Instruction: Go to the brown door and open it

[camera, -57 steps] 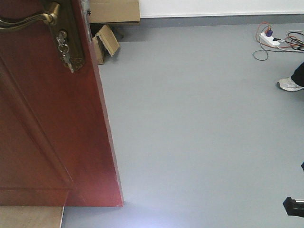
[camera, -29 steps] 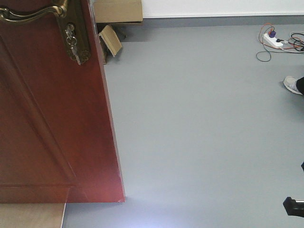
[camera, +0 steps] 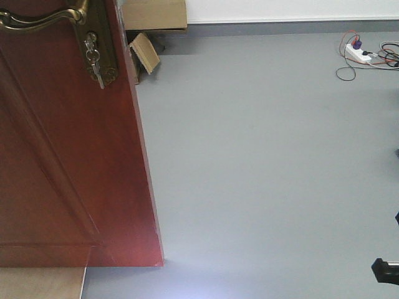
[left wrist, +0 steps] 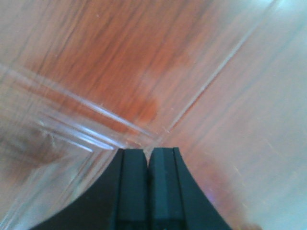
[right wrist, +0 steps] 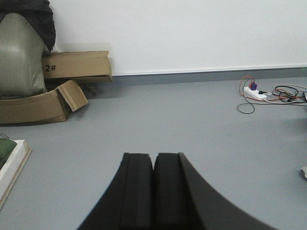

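The brown door (camera: 68, 162) fills the left of the front view, standing at an angle, its free edge running down to the floor. Its brass lever handle (camera: 37, 18) and backplate with hanging keys (camera: 95, 62) sit at the top left. In the left wrist view my left gripper (left wrist: 147, 153) is shut and empty, its tips right at the glossy door panel (left wrist: 144, 72). My right gripper (right wrist: 154, 158) is shut and empty, held over the grey floor (right wrist: 192, 120) away from the door. Only a black piece of an arm (camera: 385, 271) shows in the front view.
Cardboard boxes (camera: 153, 15) lie by the far wall behind the door edge; they show in the right wrist view (right wrist: 72, 67) beside a green bag (right wrist: 21, 52). A power strip with cables (camera: 361, 53) lies at the far right. A pale board (camera: 40, 283) lies below the door.
The door and handle shifted slightly right in view a second ago, then held still. The person's shoe at the right edge has moved out of view.
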`<state>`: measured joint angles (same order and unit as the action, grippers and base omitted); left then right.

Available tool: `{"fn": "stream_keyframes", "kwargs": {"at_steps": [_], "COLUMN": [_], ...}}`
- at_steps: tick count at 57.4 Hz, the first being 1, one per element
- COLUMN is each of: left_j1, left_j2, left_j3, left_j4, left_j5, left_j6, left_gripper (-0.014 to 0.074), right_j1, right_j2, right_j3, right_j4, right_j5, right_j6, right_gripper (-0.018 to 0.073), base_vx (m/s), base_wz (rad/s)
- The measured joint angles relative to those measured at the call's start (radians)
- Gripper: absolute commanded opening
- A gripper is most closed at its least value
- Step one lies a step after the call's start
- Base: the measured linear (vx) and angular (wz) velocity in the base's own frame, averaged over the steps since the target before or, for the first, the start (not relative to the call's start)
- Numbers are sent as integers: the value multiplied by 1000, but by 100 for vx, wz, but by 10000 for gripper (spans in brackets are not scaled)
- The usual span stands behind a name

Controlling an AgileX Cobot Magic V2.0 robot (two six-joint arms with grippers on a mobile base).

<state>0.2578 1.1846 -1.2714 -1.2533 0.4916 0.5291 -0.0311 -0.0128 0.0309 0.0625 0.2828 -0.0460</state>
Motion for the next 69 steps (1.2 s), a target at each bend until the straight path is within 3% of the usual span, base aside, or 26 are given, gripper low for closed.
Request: {"fn": "stream_keyframes", "kwargs": {"at_steps": [19,28,36,50,55,61,69], "left_j1": [0,-4,-33,-156,-214,-270,-286], "left_j2": [-29,-161,-327,-529,-583,-656,-738], "left_j3": [20,131,264,458,537,656,821], "left_j4": [19,138,371,945,1096,1173,1195], "left_j5": [-3,-41,-83,-103,-163,-294,-447], "left_j6": [1,-6,-98,-434,-546,-606,-623], "left_gripper": [-3,-3,-3,-3,-3,-3,-3], "right_j1": [0,0,0,0,0,0,0], "right_j2": [0,0,0,0,0,0,0], "right_j3": [0,0,0,0,0,0,0], "right_j4": [0,0,0,0,0,0,0], "right_j5": [0,0,0,0,0,0,0], "right_j6": [0,0,0,0,0,0,0], "right_gripper": [0,0,0,0,0,0,0], "base_vx": [0,0,0,0,0,0,0], "base_wz": [0,0,0,0,0,0,0]}}
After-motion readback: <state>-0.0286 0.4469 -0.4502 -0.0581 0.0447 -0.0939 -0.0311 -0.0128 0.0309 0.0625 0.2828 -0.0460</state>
